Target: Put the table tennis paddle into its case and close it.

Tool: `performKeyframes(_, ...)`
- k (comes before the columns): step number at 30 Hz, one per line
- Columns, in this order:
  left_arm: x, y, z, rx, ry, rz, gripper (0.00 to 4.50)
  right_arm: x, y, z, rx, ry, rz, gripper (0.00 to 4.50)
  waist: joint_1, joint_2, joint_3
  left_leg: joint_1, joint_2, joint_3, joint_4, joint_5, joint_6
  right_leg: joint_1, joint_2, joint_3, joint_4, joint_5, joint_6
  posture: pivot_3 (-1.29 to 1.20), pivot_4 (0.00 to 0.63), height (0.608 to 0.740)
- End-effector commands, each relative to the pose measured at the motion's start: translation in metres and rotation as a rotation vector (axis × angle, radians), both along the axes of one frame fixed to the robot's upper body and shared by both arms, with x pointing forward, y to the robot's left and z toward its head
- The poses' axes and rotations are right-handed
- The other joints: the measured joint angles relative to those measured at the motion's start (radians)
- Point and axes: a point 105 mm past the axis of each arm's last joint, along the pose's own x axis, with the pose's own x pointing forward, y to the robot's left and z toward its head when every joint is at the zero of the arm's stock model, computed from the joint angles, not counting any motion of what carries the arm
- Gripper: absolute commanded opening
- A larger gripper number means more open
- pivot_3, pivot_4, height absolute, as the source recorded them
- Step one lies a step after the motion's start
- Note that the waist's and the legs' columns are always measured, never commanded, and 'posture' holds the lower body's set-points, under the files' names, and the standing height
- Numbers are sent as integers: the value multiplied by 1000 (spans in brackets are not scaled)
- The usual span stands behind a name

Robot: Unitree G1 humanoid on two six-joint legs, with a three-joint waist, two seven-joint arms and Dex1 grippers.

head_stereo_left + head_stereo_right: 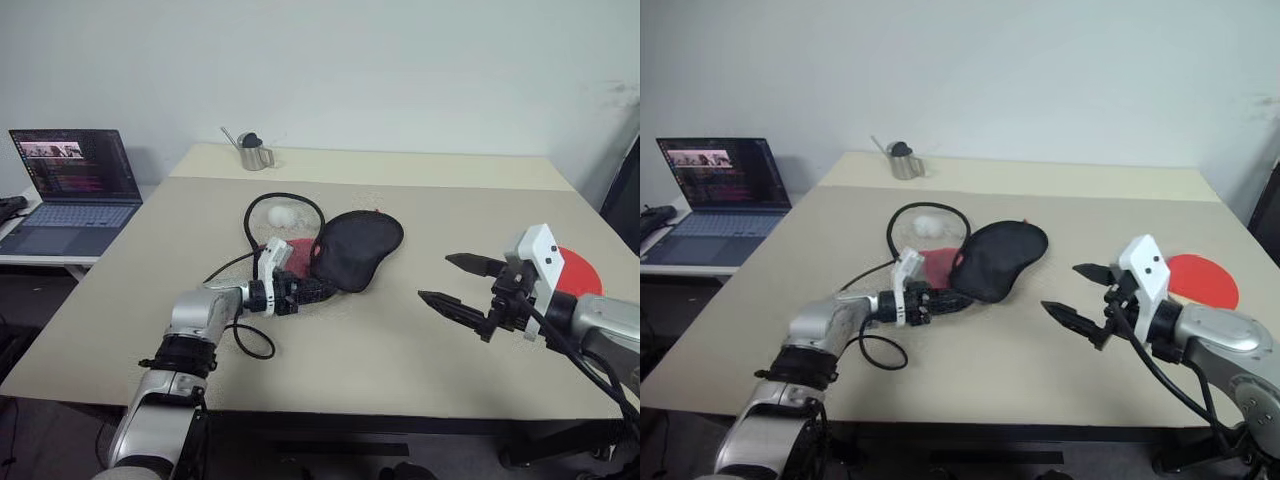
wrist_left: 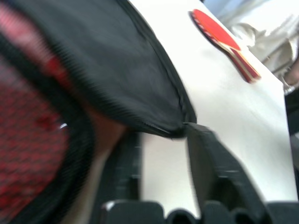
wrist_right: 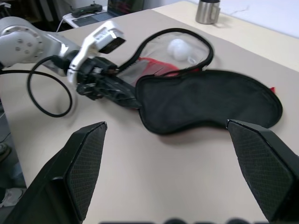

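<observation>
Your right gripper (image 1: pixel 1076 293) hangs nearest, fingers spread wide and empty, above bare table (image 1: pixel 380 350). The paddle (image 1: pixel 1202 279) lies flat beside and behind that arm. Your left gripper (image 1: pixel 305 292) is at the near edge of the case (image 1: pixel 355 247), black flap lying open beside the red face — whether its fingers pinch the zip edge or just touch it, you cannot tell. The risk: a thin grip on soft fabric could slip, the flap would fall shut, and the paddle would have no mouth to enter — or the case would drag across the table.
</observation>
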Motion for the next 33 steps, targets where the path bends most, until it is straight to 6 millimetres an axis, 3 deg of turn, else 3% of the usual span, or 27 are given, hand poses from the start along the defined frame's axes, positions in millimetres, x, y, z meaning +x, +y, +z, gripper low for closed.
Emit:
performKeyframes(1,-20,21,14,84,-108,-116,2818,-5,-2,12,11,-44,3,4500,-2,0,0,0,0,0,0,0,0,0,0,0,0,0,0,0,150,740)
performKeyframes(7,-43,40,19,192,-178,-265,2818,-2,-3,15,38,-38,3,4500,-11,0,1,0,0,0,-1,0,0,-1,0,0,0,0,-1,0,150,740)
performKeyframes(9,-59,37,20,207,-196,-360,2818,0,-2,16,43,-38,9,4500,-12,0,1,0,0,0,-1,0,0,0,-1,0,-1,0,-1,0,150,740)
performKeyframes(11,-59,31,32,157,-232,-361,2818,4,0,18,60,-40,7,4500,-9,0,1,0,0,1,-1,0,0,0,-2,0,-2,0,-1,0,150,740)
performKeyframes(15,-37,31,58,107,-331,-271,2818,19,3,17,99,-28,-33,4500,-3,-1,1,0,0,-1,0,0,0,-1,-1,-1,-1,0,-1,0,150,740)
performKeyframes(19,-25,43,62,169,-374,-246,2818,34,8,11,126,7,-74,4500,-8,0,1,0,0,0,0,0,0,-1,0,0,0,0,-1,0,150,740)
performKeyframes(23,10,56,78,258,-518,-87,2818,68,5,-1,160,57,-237,4500,-12,-1,1,-1,1,0,-1,0,0,-2,1,0,0,0,-1,0,150,740)
performKeyframes(26,24,56,85,271,-572,-35,2818,94,4,-13,167,100,-353,4500,-13,-1,1,-1,1,0,-1,0,0,-1,1,0,0,0,0,0,150,740)
performKeyframes(33,31,45,87,268,-609,-61,2818,129,12,-43,184,229,-497,4500,-17,0,1,-2,1,1,-1,0,0,-3,1,0,0,3,5,0,150,740)
